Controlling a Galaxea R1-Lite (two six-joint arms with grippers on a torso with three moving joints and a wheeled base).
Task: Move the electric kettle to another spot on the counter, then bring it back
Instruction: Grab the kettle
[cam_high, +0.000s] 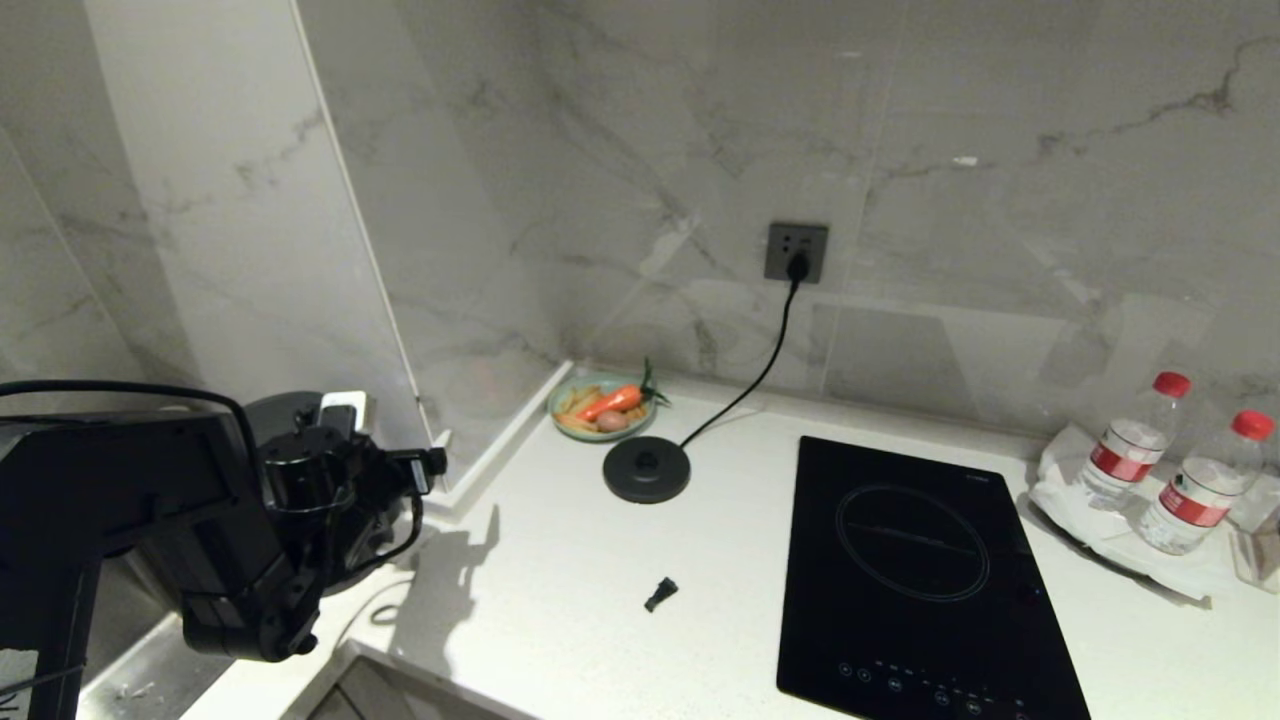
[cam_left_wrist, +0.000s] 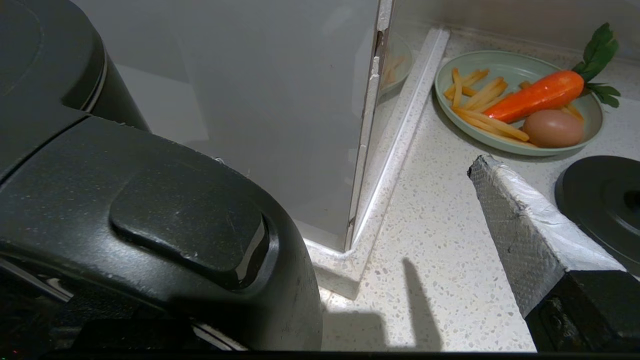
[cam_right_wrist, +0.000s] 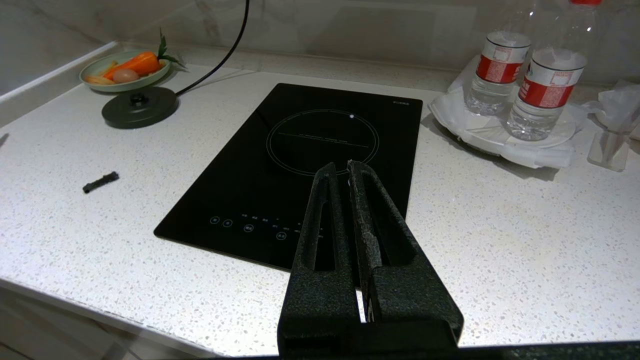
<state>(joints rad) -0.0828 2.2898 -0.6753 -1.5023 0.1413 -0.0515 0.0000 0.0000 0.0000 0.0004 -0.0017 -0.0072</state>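
The electric kettle (cam_high: 281, 412) stands at the far left of the counter (cam_high: 560, 560), mostly hidden behind my left arm. In the left wrist view its black handle top with the lid button (cam_left_wrist: 150, 215) fills the near side, and the lid (cam_left_wrist: 35, 55) shows behind it. My left gripper (cam_left_wrist: 348, 210) is open right beside the handle. Only one taped finger (cam_left_wrist: 520, 230) shows, well clear of the handle, over bare counter (cam_left_wrist: 440, 250). My right gripper (cam_right_wrist: 340, 167) is shut and empty, parked above the hob's front edge.
The kettle's round base disc (cam_high: 647, 468) with its cord sits mid-counter, a green plate of toy food (cam_high: 603, 405) behind it. To the right are a black hob (cam_high: 920, 570) and two water bottles (cam_high: 1130, 440). A small black piece (cam_high: 660, 593) lies loose. A wall panel (cam_left_wrist: 280, 125) stands beside the kettle.
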